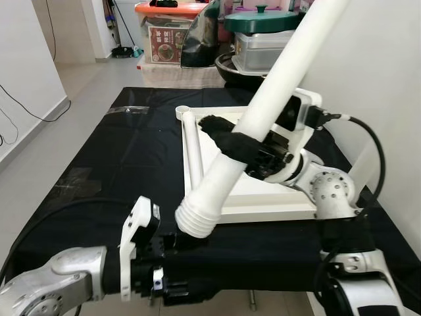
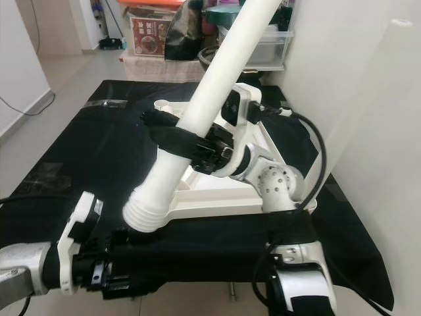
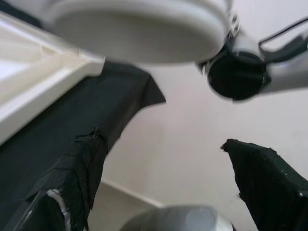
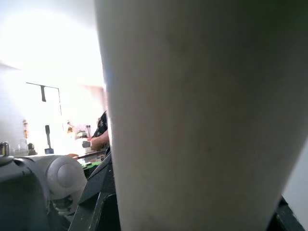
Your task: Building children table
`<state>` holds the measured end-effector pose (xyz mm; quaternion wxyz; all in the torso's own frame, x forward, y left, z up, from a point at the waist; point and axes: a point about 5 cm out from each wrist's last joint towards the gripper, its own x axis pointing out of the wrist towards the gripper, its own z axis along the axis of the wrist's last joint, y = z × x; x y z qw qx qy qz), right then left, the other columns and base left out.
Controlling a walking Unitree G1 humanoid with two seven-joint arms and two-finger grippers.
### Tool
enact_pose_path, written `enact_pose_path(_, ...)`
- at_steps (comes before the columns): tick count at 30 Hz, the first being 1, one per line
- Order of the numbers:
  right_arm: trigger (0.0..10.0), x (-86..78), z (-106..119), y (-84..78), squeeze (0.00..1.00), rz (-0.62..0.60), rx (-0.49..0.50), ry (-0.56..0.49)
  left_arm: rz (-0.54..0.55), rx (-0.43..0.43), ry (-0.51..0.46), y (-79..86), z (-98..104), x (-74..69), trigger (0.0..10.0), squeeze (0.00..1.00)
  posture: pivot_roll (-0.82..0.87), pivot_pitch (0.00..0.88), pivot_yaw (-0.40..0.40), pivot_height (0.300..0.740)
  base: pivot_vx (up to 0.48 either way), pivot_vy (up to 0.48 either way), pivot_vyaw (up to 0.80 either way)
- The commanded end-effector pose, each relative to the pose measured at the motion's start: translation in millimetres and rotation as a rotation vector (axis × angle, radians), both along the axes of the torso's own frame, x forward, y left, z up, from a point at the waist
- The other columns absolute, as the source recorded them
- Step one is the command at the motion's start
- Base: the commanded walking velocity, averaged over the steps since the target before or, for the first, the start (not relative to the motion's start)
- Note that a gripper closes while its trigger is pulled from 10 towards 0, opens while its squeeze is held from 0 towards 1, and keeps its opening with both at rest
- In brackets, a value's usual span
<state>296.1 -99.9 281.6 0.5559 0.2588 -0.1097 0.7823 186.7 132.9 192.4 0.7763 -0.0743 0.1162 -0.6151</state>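
A long white table leg (image 1: 279, 95) slants from the upper right down to its ribbed screw end (image 1: 197, 216), which hangs just above the front edge of the white tabletop (image 1: 263, 201). My right gripper (image 1: 227, 139) is shut around the leg's middle, and in the right wrist view the leg (image 4: 202, 120) sits close against the lens. The tabletop lies flat on a black cloth (image 1: 118, 158). A second white leg (image 1: 192, 148) lies along its left rim. My left gripper (image 3: 163, 144) is open and low at the near table edge, below the screw end (image 3: 139, 29).
Storage boxes (image 1: 170, 33) and a green pot lid (image 1: 262, 20) are stacked beyond the table's far end. A white wall (image 1: 388, 79) runs close on the right. Open floor (image 1: 59, 125) lies to the left. A black cable (image 1: 375, 148) loops off my right arm.
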Motion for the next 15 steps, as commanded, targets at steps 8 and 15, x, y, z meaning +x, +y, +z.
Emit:
enact_pose_path(8, 0.0, -14.6, -8, 4.0, 0.00, 0.157, -0.043, -0.033, -0.056, -0.006, 0.017, 6.9, 11, -4.7, 10.0, 0.00, 0.11, 0.000, -0.039, 0.740, 0.000, 0.000, 0.00)
enact_pose_path(15, 0.0, -25.7, -14, 10.2, 0.00, 0.238, -0.072, -0.051, -0.100, -0.015, 0.040, 6.3, 12, -4.1, 10.0, 0.00, 0.11, 0.000, -0.037, 0.740, 0.000, 0.000, 0.00)
